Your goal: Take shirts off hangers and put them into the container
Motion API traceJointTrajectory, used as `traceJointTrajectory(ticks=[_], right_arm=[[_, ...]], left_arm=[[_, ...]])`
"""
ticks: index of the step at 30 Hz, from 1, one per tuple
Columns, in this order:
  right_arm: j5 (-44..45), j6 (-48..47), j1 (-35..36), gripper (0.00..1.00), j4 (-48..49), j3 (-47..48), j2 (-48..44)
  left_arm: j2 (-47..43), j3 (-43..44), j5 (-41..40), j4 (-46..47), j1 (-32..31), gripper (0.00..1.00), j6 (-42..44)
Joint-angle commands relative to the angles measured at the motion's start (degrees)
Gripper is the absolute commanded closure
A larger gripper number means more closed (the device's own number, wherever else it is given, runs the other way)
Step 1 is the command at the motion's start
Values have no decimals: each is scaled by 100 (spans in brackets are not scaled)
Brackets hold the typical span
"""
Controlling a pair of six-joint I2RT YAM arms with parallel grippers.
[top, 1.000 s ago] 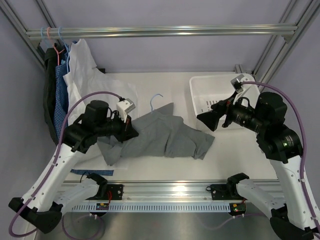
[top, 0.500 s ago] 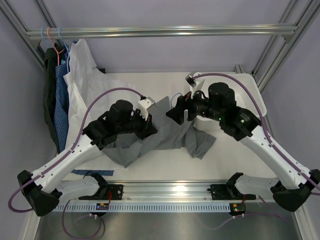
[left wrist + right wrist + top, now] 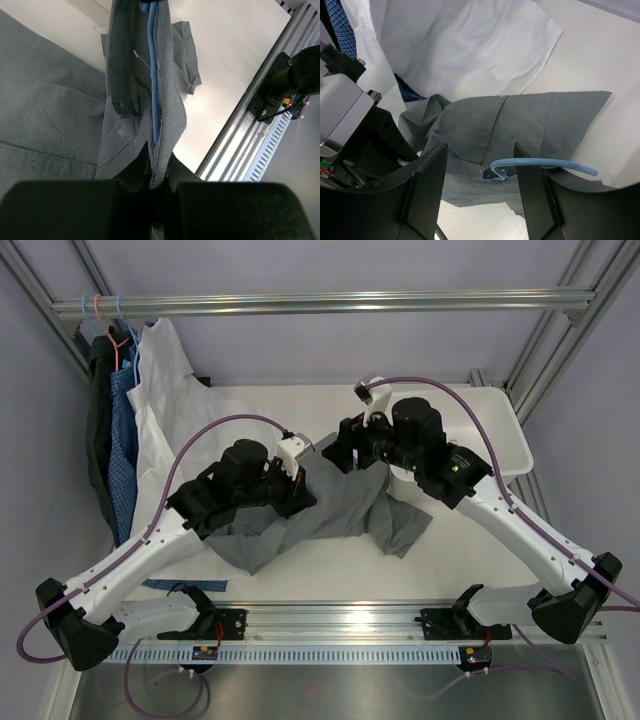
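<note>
A grey shirt [image 3: 340, 512] lies crumpled on the table, with a light blue hanger [image 3: 154, 75] still inside its collar. My left gripper [image 3: 303, 496] is shut on that collar [image 3: 167, 100], which rises from between its fingers with the hanger wire in the fold. My right gripper [image 3: 480, 147] hovers open over the shirt's neck. The hanger's hook [image 3: 540, 162] sits between its fingers, close to the right-hand one. The white container [image 3: 508, 430] stands at the back right, partly hidden by the right arm.
White [image 3: 170, 390], blue checked [image 3: 122, 430] and dark [image 3: 98, 440] shirts hang on hangers [image 3: 117, 312] from the aluminium rail [image 3: 320, 303] at the back left. The white shirt's hem [image 3: 470, 45] spreads onto the table beside the grey one. Frame posts flank both sides.
My right arm swung left from the container to the grey shirt's hanger hook, its jaws narrowing. My left gripper pulled the collar rightward, then held still.
</note>
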Motion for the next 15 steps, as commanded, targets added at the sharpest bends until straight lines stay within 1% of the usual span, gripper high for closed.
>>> traceJointTrajectory(ticks=[1,4,8,9,12,13,14,15], right_arm=[[124,13,74,37,374,173,0],[53,57,83,39,435,41,-17],[88,66,83,54,462,-82,-44],[97,66,91,64,471,-91,-52],[185,13,91,82,479,-127,-79],[211,-13,92,93,462,-135,-96],[264,-65,100,98,462,-144,-122],[290,-92,100,100,462,-153,-149]], left_arm=[[-173,304,-47,536,-35,100,95],[-173,304,-64,606,-35,100,34],[-173,313,32,703,-35,100,-19],[-181,313,41,703,-35,100,-28],[-217,304,59,703,-35,100,-45],[-234,287,24,703,-35,100,-71],[-286,278,-11,703,-35,84,-72],[-322,269,-29,695,-35,71,-72]])
